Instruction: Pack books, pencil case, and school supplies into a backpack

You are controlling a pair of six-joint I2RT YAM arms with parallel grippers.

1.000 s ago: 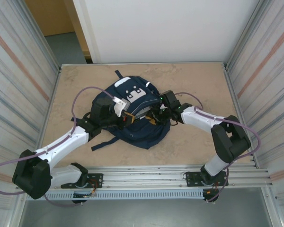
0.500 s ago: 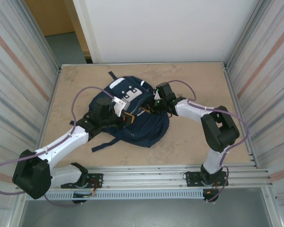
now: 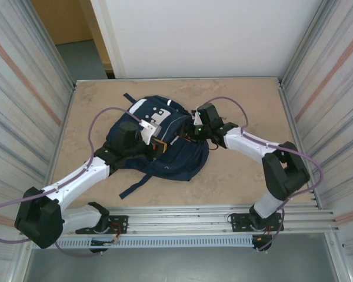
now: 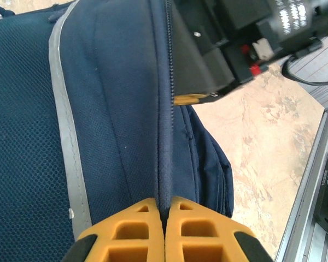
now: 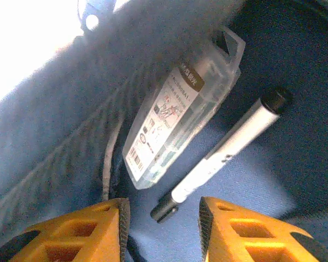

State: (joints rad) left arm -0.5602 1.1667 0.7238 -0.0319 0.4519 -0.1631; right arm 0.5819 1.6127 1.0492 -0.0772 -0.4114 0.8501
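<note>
Seen from above, I have bare table (image 3: 265, 103) along the top edge and down the right of the frame, wide enough for an arm. The backpack (image 3: 165, 158) blocks the centre. In the right wrist view my right gripper (image 5: 161, 229) sits inside the bag, jaws apart. A pen (image 5: 224, 155) and a clear labelled case (image 5: 175, 120) lie side by side straight ahead, with fabric overhanging at upper left. My left gripper (image 4: 165, 232) is pinched on the zip seam, and the right gripper's black housing crowds it at upper right.
</note>
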